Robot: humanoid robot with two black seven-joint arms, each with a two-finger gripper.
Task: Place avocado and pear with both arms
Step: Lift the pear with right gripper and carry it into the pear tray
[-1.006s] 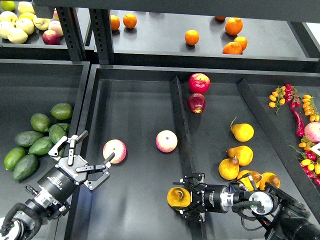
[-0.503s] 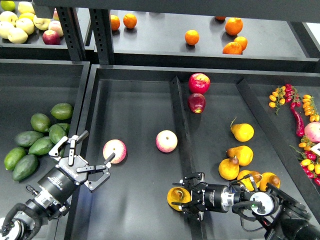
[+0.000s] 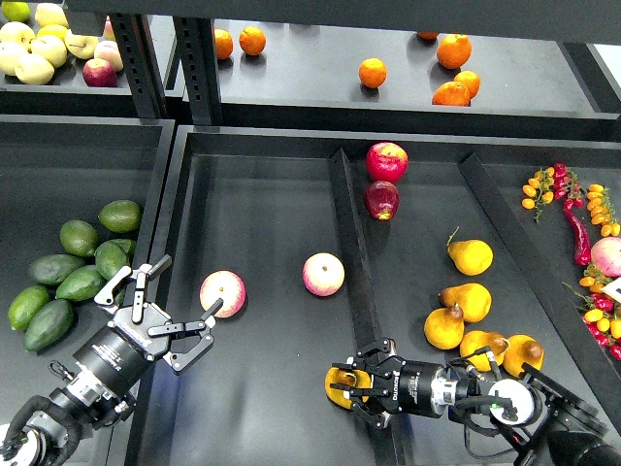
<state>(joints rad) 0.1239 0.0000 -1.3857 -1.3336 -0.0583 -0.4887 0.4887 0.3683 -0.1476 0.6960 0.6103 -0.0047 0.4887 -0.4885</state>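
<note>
My right gripper [image 3: 351, 386] is at the bottom centre, shut on the orange-yellow pear [image 3: 339, 384], and holds it over the near end of the divider [image 3: 351, 252] between the two middle trays. My left gripper [image 3: 184, 288] is open and empty. It sits over the left edge of the middle tray, with one finger beside a pink-yellow apple [image 3: 222, 293]. Several green avocados [image 3: 80, 282] lie in the left bin, just left of this gripper. A dark one [image 3: 110, 258] is nearest to it. I cannot tell which one is the task's avocado.
A second pink-yellow apple [image 3: 323, 274] lies in the middle tray. Two red apples [image 3: 385, 161] and several yellow pears [image 3: 464, 301] are in the right tray. Chillies and small fruit [image 3: 582, 233] are at far right. Oranges [image 3: 373, 72] and apples [image 3: 39, 49] are on the back shelf.
My right gripper has shifted slightly down and towards me with the pear in it. My left arm has not moved.
</note>
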